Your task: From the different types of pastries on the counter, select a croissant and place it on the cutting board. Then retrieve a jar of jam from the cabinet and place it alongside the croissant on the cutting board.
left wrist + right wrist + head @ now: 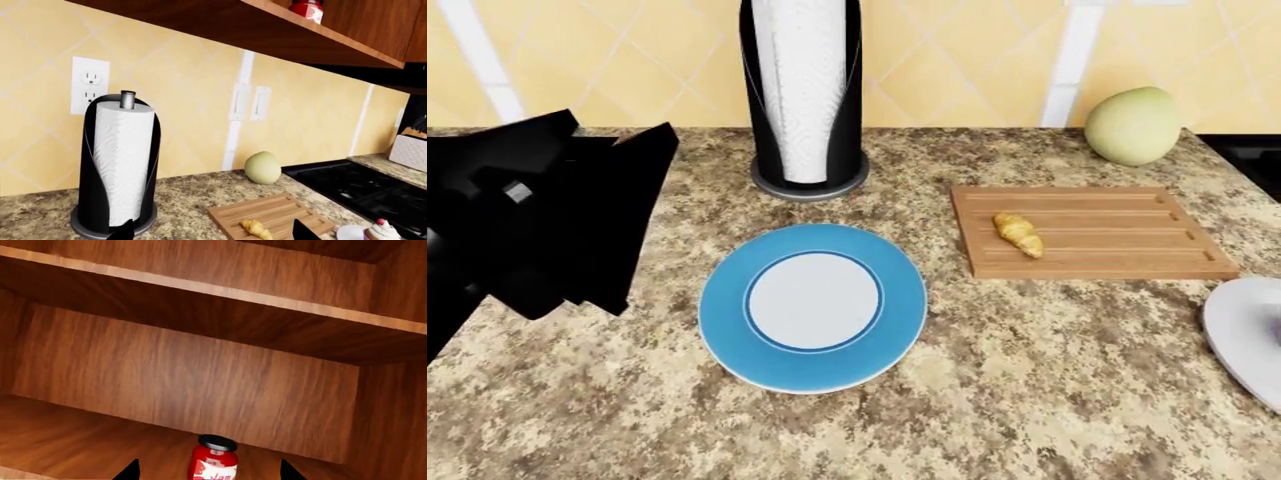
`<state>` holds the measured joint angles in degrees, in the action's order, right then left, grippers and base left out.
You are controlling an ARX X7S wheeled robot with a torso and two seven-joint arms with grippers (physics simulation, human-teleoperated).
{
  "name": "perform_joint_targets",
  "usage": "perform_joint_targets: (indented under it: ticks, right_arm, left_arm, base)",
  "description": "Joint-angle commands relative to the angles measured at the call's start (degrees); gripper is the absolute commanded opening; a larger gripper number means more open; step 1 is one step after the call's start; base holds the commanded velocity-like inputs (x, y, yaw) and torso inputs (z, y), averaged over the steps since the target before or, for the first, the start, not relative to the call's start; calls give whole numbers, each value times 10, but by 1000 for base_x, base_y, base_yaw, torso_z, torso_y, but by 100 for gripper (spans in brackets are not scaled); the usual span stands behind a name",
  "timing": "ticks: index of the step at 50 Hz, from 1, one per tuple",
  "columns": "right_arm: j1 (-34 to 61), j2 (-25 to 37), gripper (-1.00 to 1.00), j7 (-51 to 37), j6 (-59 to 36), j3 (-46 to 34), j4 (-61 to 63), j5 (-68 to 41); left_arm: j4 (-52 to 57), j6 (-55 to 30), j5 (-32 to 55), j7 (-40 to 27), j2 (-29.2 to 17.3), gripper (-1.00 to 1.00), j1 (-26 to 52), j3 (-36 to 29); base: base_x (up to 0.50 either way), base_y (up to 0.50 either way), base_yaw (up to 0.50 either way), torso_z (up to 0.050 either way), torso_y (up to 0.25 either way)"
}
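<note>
Left arm raised at the side, right gripper reaching level and spread.

The left arm (541,215) fills the head view's left as a dark, angular mass. The left gripper (217,231) shows only two black fingertips, set apart. The right gripper (210,471) likewise shows two dark fingertips, spread wide, gripping nothing.

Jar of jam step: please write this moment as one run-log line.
croissant: on cutting board | jar of jam: on cabinet shelf | right gripper: open, short of jar
</note>
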<state>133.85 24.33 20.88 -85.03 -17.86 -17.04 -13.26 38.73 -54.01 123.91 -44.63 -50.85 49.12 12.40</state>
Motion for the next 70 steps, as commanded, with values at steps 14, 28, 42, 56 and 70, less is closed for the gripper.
perform_joint_targets:
  ticks: [14, 28, 42, 56, 70]
  right_arm:
    - [11, -131, 100, 185, 36, 152, -229, 487]
    - [11, -133, 100, 148, 82, 141, -308, 483]
    - [11, -170, 100, 223, 123, 140, -345, 525]
    - [11, -186, 100, 264, 196, 143, -349, 586]
    - [12, -184, 100, 232, 180, 146, -337, 543]
  left_arm:
    - [2, 9, 5, 10, 6, 100, 9, -2]
    - [3, 15, 9, 7, 7, 100, 20, -12]
    - [0, 14, 7, 7, 7, 100, 35, -28]
    - [-2, 16, 7, 10, 7, 100, 43, -32]
    - [-1, 15, 7, 16, 4, 100, 35, -26]
  base:
    - [0, 0, 0, 50, 0]
    - [0, 0, 0, 21, 0]
    - [0, 0, 0, 0, 0]
    - [0, 0, 0, 0, 0]
    - [0, 0, 0, 0, 0]
